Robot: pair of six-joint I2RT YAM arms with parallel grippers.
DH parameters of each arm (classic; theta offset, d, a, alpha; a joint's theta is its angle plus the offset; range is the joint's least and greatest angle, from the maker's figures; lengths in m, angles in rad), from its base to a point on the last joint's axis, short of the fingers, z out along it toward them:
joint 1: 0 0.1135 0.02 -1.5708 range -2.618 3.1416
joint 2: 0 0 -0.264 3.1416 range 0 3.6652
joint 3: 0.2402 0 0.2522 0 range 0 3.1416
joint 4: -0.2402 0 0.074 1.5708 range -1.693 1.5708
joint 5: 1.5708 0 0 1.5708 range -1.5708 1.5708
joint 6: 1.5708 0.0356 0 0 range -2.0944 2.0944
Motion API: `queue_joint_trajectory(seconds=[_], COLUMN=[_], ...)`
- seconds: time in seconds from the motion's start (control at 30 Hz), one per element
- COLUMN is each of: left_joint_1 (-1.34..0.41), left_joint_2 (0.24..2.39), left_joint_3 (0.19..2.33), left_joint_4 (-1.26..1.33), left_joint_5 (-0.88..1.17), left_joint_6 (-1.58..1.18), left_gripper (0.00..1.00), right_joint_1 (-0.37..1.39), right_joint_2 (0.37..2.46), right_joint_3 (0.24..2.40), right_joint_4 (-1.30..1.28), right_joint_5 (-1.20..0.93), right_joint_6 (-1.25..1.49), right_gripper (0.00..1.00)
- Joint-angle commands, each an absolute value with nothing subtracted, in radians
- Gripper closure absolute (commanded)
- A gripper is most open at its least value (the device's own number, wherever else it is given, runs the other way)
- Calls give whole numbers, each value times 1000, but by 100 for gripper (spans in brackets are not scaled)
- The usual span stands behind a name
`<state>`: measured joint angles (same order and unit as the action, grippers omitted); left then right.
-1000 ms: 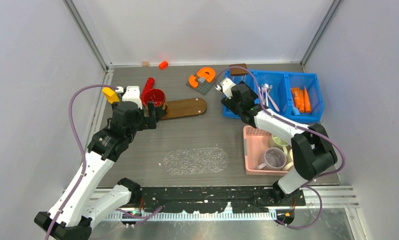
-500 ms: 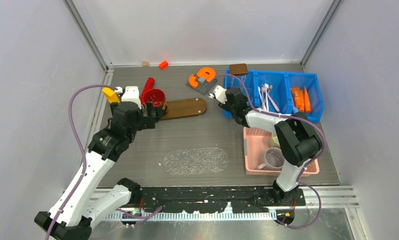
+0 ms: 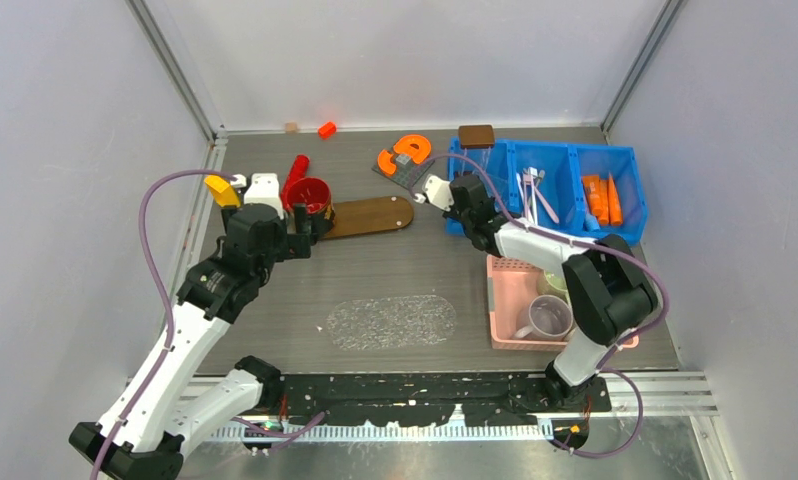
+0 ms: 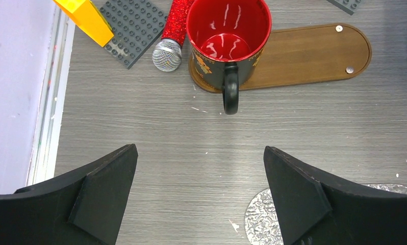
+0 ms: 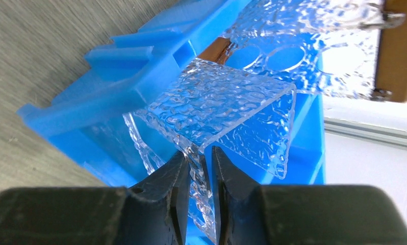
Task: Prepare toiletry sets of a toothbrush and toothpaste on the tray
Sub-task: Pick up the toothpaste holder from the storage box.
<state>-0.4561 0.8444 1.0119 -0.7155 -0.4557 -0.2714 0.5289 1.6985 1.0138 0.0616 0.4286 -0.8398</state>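
**Right fingers pinching clear plastic at the bin, toothbrushes one compartment over**

The right gripper is clamping down on a thin wall of a clear dimpled plastic piece. Its two black fingers are pressing that wall from either side with only the plastic's thickness between them. The piece is sitting in the left-end compartment of the blue bin, tilted against the bin's edge. Just behind it, a second clear sheet with round holes is leaning toward a brown block.

Seen from above, the toothbrush sticks are lying in the bin's middle compartment, next to the one the right fingers are reaching into. They are apart from the fingers and not being touched. The toothpaste tubes are lying in the right-end compartment, farther from the fingers. A pink basket is sitting just in front of the bin, under the right arm (it is holding cups).

Across the table, the left gripper is hovering over bare tabletop with its jaws spread wide and nothing between them. Beyond its fingertips, a red-lined mug is standing upright on the end of a wooden oval board, handle toward the gripper. A red glitter microphone is lying beside the mug, next to a grey studded plate and a yellow block.
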Motion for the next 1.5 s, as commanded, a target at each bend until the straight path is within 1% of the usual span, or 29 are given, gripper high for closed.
queue_joint_trajectory(seconds=[0.0, 0.2, 0.37, 0.43, 0.53, 0.8, 0.93, 1.1, 1.23, 1.37, 1.47], left_joint_1=[-457, -457, -457, -457, -458, -460, -469, -498, -525, -575, -618], left_joint_2=[828, 812, 829, 852, 872, 910, 934, 964, 991, 1024, 1064], left_joint_3=[1004, 997, 1032, 1061, 1103, 1151, 1164, 1172, 1167, 1164, 1171], left_joint_4=[-682, -659, -657, -672, -692, -651, -604, -536, -475, -412, -380], left_joint_5=[-457, -427, -361, -327, -267, -87, -29, -6, 28, 39, 32], left_joint_6=[-256, -255, -275, -292, -325, -428, -485, -534, -589, -633, -645], left_gripper=[1, 2, 2, 2, 2, 1, 1, 1, 1, 4, 6], right_joint_1=[547, 576, 592, 598, 601, 603, 603, 603, 603, 602, 603], right_joint_2=[1573, 1469, 1379, 1339, 1262, 1151, 1103, 1046, 1027, 1001, 994], right_joint_3=[1074, 1111, 1128, 1129, 1116, 1102, 1071, 1001, 964, 899, 862], right_joint_4=[-36, -129, -171, -194, -213, -200, -138, 8, 88, 204, 274], right_joint_5=[462, 478, 484, 455, 363, 202, 131, 46, 18, 15, 15], right_joint_6=[-846, -759, -598, -530, -420, -13, 157, 323, 442, 586, 644], right_gripper=[85, 88, 89, 94, 97, 99, 100, 99, 99, 99, 99])
